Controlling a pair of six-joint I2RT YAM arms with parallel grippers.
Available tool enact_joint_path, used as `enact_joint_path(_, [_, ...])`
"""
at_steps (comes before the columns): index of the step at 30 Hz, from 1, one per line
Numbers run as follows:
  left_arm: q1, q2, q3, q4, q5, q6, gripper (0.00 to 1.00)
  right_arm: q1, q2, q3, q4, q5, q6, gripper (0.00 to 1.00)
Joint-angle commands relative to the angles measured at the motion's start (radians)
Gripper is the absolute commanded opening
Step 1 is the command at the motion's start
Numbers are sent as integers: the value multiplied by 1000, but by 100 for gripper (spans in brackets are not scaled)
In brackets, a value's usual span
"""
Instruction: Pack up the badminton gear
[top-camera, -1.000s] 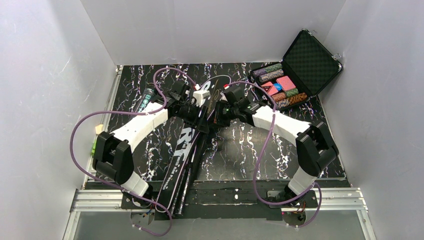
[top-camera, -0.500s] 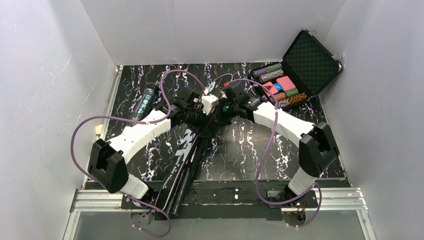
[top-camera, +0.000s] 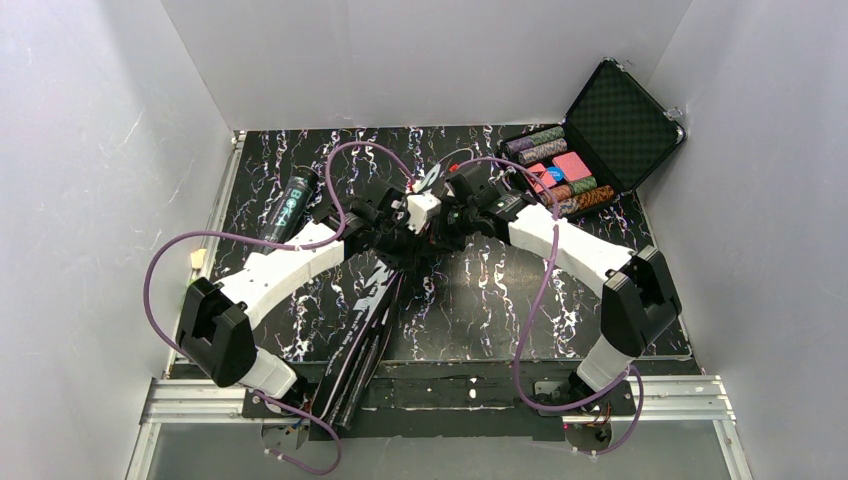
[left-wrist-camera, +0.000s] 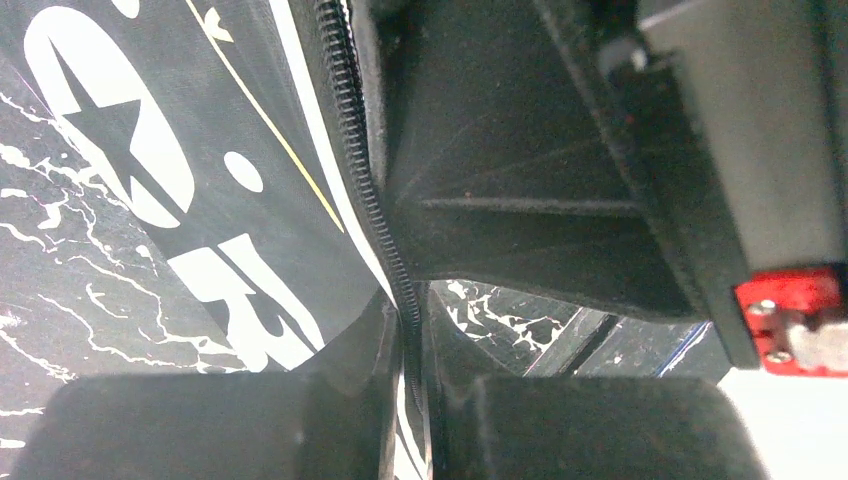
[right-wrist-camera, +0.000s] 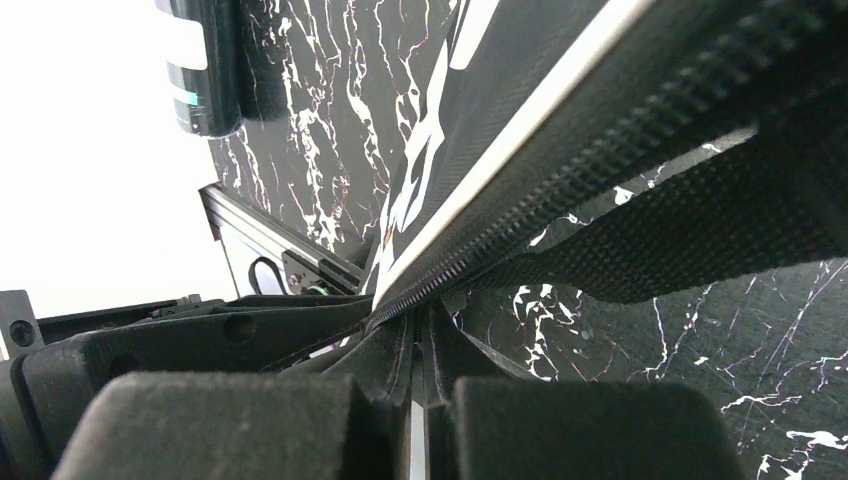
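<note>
My left end effector (left-wrist-camera: 415, 395) just clamped down: spread a second ago, now pinching the zipper edge of the bag (top-camera: 363, 312). My right end effector (right-wrist-camera: 415, 365) pinches the same zipper, unchanged. The bag lies diagonally on the desk (top-camera: 480, 300), skewed slightly since. Both sides held, so probably zipper work next. The tube (top-camera: 290, 203) sits outside, far left.

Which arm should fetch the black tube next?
Left, likely: the tube lies left of the left gripper, on that arm's side of the table; the right gripper would have to cross the bag.
</note>
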Motion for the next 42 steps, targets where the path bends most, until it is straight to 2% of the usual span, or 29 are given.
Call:
enact_joint_path(1, [-9, -36, 0, -82, 14, 15, 0, -6, -99, 69, 108, -28, -5, 7])
enact_joint_path(3, [-9, -40, 11, -94, 28, 7, 0, -10, -106, 55, 108, -26, -9, 15])
enact_joint_path(6, [-5, -49, 22, -103, 56, -9, 0, -20, -136, 21, 101, -11, -22, 37])
enact_joint_path(8, [3, -56, 23, -105, 86, -14, 0, -26, -180, -10, 93, 18, -40, 48])
enact_joint_path(11, [17, -56, 39, -120, 127, -14, 0, -48, -244, -75, 91, 42, -61, 55])
enact_joint_path(16, [35, -58, 69, -147, 189, 6, 0, -119, -310, -169, 114, 52, -60, 53])
enact_joint_path(19, [42, -67, 75, -153, 217, 8, 0, -157, -326, -167, 99, 76, -74, 50])
enact_joint_path(26, [47, -95, 86, -158, 248, 29, 0, -287, -343, -156, 63, 69, -113, 52])
enact_joint_path(34, [47, -102, 115, -177, 292, 42, 0, -305, -334, -170, 119, 26, -109, 53])
enact_joint_path(38, [46, -108, 128, -189, 302, 49, 0, -305, -344, -201, 152, 25, -100, 46])
enact_joint_path(42, [47, -102, 138, -195, 302, 39, 0, -305, -351, -211, 143, 41, -105, 25])
